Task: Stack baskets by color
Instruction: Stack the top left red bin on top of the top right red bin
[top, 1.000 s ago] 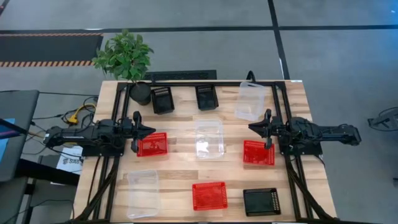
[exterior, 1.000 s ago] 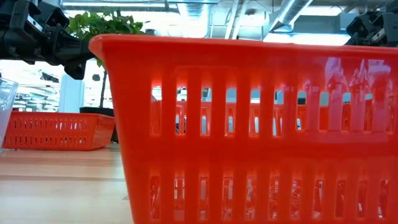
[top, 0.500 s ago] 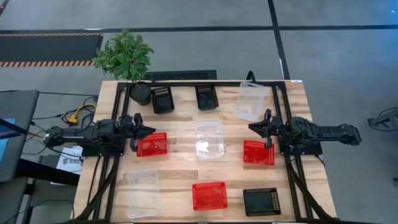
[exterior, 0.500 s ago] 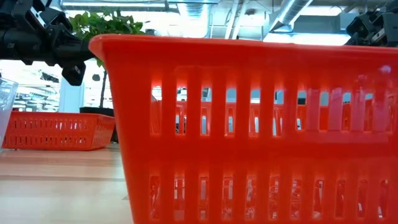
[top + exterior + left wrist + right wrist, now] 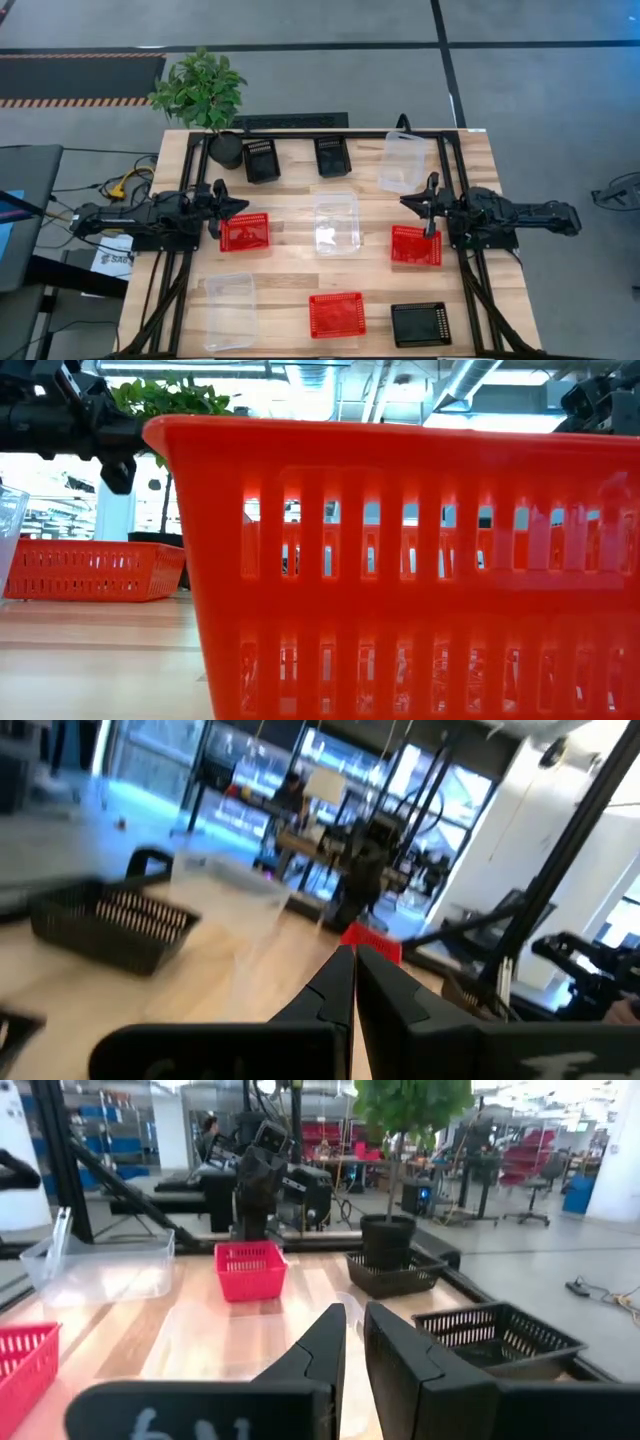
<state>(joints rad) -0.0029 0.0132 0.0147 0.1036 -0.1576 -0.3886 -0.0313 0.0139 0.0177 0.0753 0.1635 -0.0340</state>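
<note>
wooden table | on it: nine baskets, potted plant

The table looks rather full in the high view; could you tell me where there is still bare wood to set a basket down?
Bare wood runs between the left red basket and the front clear basket, and between the middle clear basket and the front red basket. The back edge is crowded: plant pot, two black baskets and a clear basket.
</note>
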